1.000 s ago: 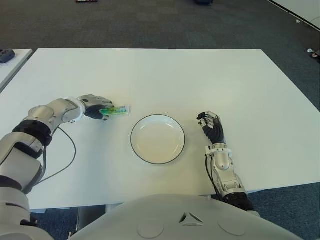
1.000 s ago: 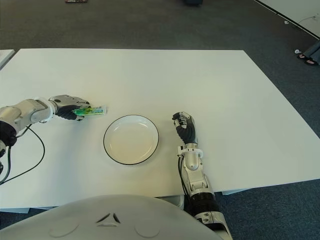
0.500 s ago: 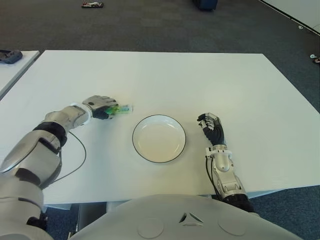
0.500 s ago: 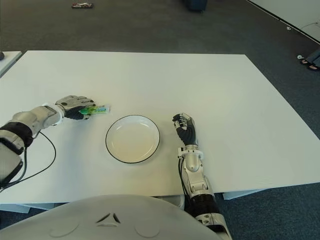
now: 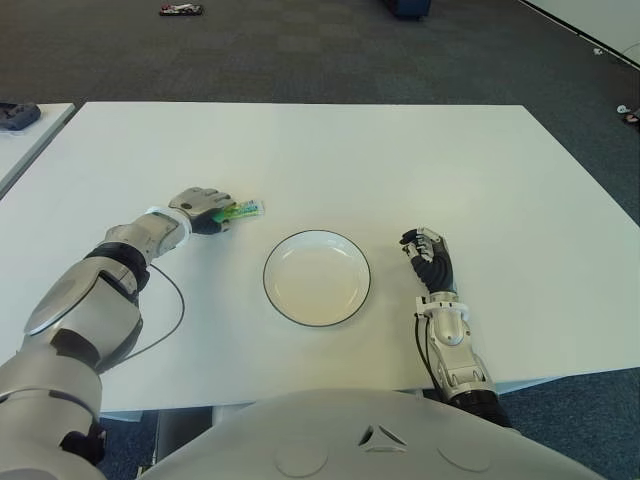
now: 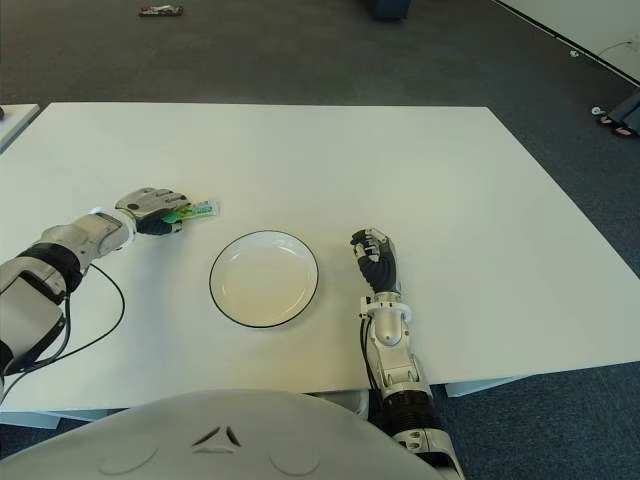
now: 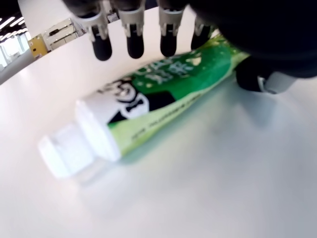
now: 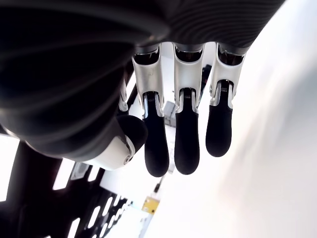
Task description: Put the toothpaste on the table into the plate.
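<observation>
The toothpaste [image 7: 148,111] lies flat on the table [image 5: 330,150], just left of the plate [image 5: 317,277], cap end pointing toward it, so a short carry should do. The left hand [image 5: 205,209] arches over the tube, fingers hanging above and thumb beside it, not closed on it (a grasp seems imminent). The right hand [image 5: 432,264], right of the plate, holds nothing, fingers loosely curled.

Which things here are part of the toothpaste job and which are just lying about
Part of the job:
- green toothpaste tube, lying on the white table
- left hand, over the tube
- black-rimmed plate, holding nothing

Just there:
- right hand, right of the plate, holding nothing
- dark object on the carpet
- dark object on the neighbouring table
</observation>
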You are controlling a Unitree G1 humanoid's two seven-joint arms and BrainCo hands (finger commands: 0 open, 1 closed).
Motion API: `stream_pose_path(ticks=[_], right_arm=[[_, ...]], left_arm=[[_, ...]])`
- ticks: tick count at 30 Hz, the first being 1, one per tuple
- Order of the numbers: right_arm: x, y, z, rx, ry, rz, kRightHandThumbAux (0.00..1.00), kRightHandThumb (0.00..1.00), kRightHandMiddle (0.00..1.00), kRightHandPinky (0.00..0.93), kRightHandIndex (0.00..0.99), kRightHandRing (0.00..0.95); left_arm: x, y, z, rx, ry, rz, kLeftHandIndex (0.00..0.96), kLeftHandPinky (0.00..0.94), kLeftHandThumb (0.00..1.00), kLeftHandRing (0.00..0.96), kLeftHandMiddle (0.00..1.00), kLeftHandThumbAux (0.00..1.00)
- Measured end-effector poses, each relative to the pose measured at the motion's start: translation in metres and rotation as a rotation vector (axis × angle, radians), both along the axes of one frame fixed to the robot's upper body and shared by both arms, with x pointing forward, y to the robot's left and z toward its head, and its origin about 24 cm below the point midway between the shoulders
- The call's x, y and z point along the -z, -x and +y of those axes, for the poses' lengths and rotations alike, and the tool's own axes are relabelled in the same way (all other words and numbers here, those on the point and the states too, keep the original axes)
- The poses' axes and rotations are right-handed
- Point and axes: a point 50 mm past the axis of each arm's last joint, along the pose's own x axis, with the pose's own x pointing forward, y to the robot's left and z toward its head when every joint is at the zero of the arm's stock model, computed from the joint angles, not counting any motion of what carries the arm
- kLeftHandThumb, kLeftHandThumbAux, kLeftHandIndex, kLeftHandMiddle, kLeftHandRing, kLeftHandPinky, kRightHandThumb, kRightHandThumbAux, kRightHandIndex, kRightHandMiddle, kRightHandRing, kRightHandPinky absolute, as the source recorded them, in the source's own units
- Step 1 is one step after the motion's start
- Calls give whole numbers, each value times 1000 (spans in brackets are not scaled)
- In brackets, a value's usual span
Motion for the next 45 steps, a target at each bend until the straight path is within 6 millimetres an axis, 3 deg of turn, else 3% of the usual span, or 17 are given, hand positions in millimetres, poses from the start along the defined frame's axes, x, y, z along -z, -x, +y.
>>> stream_pose_path(ticks=[12, 22, 24, 26, 29, 31, 32, 35, 45], right_arm=[[2, 1, -2, 18, -14, 7, 735, 702, 506, 497, 429, 493], [1, 1, -2, 27, -15, -11, 736, 703, 509, 497, 429, 492], [1, 1, -2, 28, -14, -11, 736, 703, 509, 499, 429, 495], [1, 1, -2, 29, -14, -12, 736, 703, 509, 501, 429, 497], [2, 1, -3, 30, -14, -10, 736, 703, 509, 502, 429, 498], [1, 1, -3, 30, -14, -11, 736, 704, 510, 497, 428, 496], [1, 1, -3, 30, -15, -12, 736, 704, 510, 494, 428, 495], [1, 1, -3, 29, -15, -14, 737, 704, 510, 485, 427, 491], [2, 1, -4, 33, -8, -12, 735, 705, 501, 484, 429, 498]], left_arm=[[2, -2, -3, -16, -10, -29, 0, 81, 455, 0, 6, 276], [4, -2, -8, -16, -12, -25, 29, 142, 536, 49, 46, 352], [5, -2, -8, -25, -2, -26, 135, 183, 582, 103, 109, 380], [6, -1, -8, -45, 17, -24, 259, 264, 639, 212, 232, 416], [7, 0, -9, -72, 49, -27, 333, 331, 671, 296, 322, 437], [7, -1, -9, -83, 64, -31, 408, 444, 692, 427, 443, 468], [7, -1, -9, -89, 73, -33, 416, 479, 703, 469, 480, 547], [7, 0, -8, -99, 89, -36, 402, 551, 783, 548, 502, 631], [10, 6, -5, -135, 142, -72, 393, 681, 838, 689, 559, 671]])
